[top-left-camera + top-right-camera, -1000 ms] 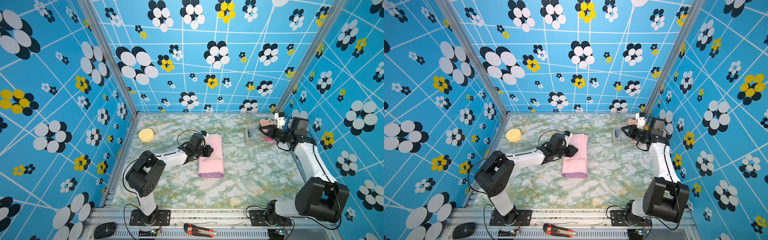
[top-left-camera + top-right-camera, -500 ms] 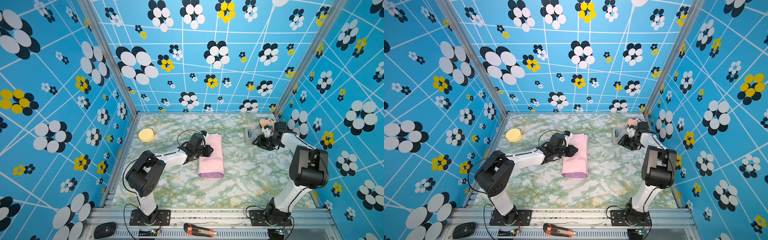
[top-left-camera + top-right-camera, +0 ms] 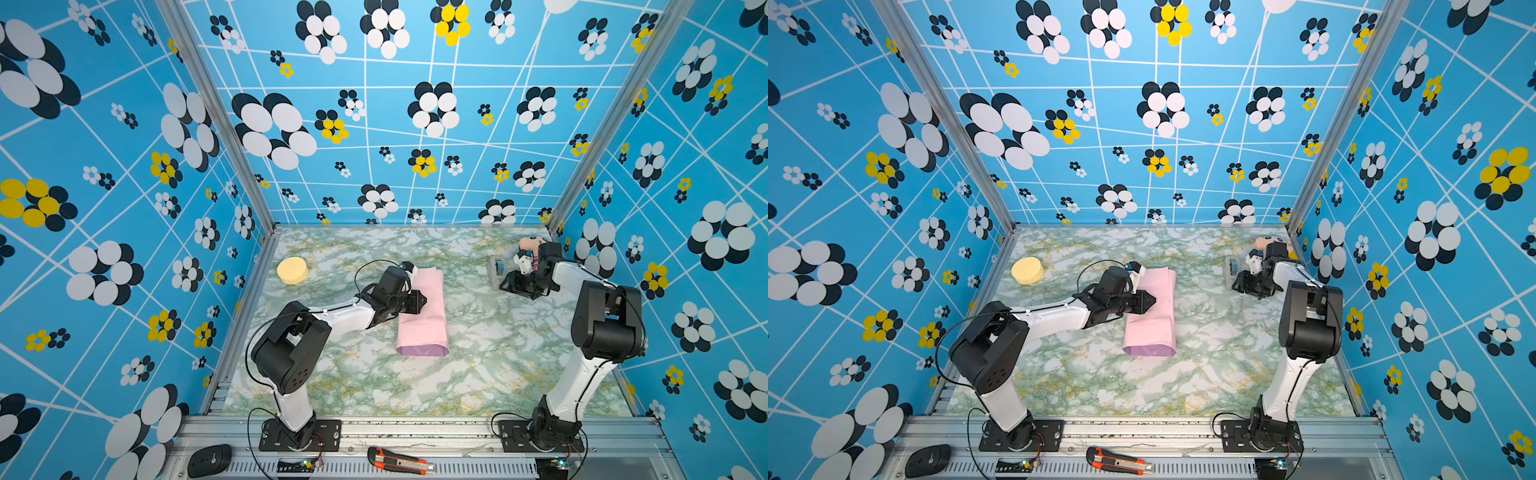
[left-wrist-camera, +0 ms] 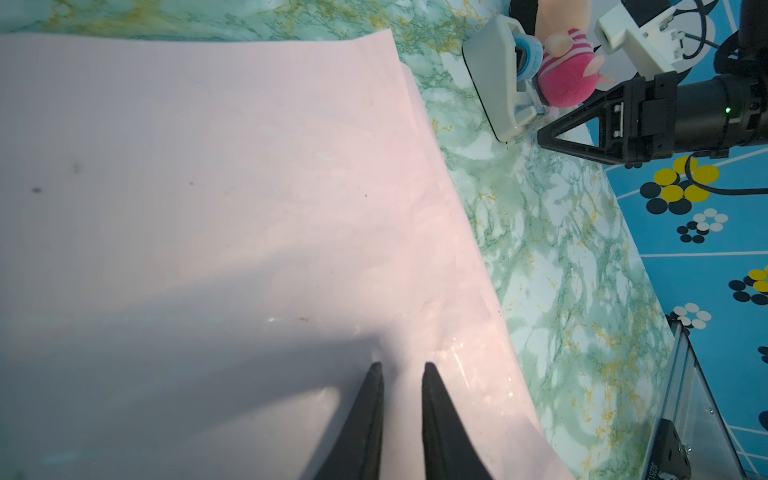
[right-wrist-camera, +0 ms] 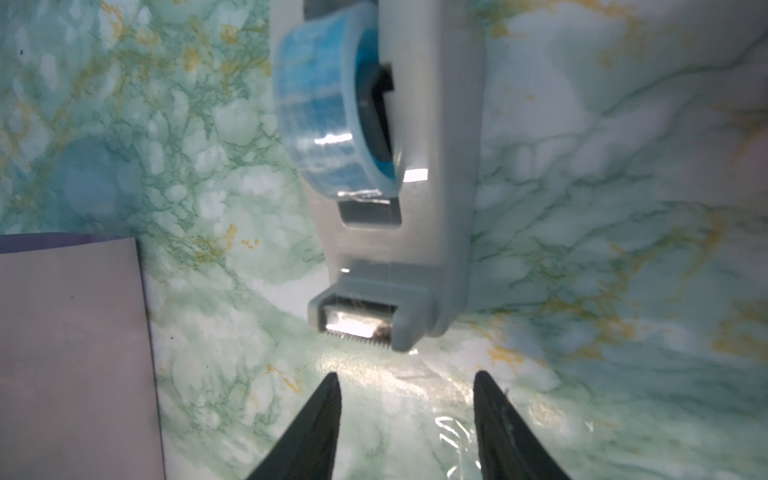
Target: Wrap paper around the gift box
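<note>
**Left hand on the paper, right hand wide at the tape dispenser**

The paper (image 3: 422,316) (image 3: 1152,320) lies mid-desk, folded into a long packet that points toward the front edge, its far end well short of the back edge. It is pale pink on top, and the lilac side shows at the end nearest the front edge. The gift box I can't see, since the paper covers whatever is inside.

My left hand (image 3: 422,300) (image 3: 1152,300) reaches in from the left edge, over the back half of the packet. In the left wrist view its fingertips (image 4: 376,374) are narrow with a small gap and sit low over the pink paper (image 4: 208,187). I see nothing pinched between them. I can't tell whether they actually touch the sheet.

My right hand (image 3: 503,286) (image 3: 1235,286) is near the back right corner of the desk (image 3: 478,374), low and well apart from the paper. Its fingers (image 5: 328,399) are spread wide with nothing held. They point at the toothed cutter end of the grey tape dispenser (image 5: 432,208) (image 3: 495,270), just short of it and not touching. The dispenser carries a blue roll. A glossy clear film lies on the desk between the fingers, probably tape, but it's too blurred to be sure. A corner of the paper (image 5: 70,353) shows beside that hand in its wrist view.

A pink plush toy (image 3: 530,243) (image 4: 565,79) sits right behind the dispenser in the back right corner. A yellow sponge (image 3: 292,270) is near the back left corner.
</note>
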`<state>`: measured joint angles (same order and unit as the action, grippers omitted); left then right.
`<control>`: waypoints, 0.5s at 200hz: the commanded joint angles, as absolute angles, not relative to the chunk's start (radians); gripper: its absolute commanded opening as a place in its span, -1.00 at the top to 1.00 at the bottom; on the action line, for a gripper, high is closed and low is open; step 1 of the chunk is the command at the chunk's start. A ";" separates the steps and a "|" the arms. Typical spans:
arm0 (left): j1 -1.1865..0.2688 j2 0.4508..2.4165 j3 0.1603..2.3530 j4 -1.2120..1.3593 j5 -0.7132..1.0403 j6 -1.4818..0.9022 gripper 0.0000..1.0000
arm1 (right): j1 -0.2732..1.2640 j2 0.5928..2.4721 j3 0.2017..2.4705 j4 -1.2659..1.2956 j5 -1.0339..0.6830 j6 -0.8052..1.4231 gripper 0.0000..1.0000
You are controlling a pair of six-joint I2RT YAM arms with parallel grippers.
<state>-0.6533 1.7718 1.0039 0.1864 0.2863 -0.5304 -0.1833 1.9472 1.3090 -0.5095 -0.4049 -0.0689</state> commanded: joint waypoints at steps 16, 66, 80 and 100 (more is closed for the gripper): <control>-0.654 1.793 0.994 0.043 0.242 -0.512 0.58 | -0.173 2.006 1.346 -0.486 -0.482 -0.104 -0.08; -0.653 1.796 0.996 0.044 0.244 -0.511 0.58 | -0.174 2.036 1.366 -0.508 -0.555 -0.123 0.02; -0.653 1.799 0.997 0.044 0.245 -0.512 0.58 | -0.175 2.034 1.364 -0.510 -0.564 -0.125 0.12; -0.653 1.798 0.996 0.044 0.247 -0.512 0.58 | -0.175 2.025 1.360 -0.520 -0.573 -0.129 0.24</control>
<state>-0.6548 1.7718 1.0092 0.1764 0.2825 -0.5301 -0.1883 2.0159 1.3384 -0.5121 -0.4988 -0.1040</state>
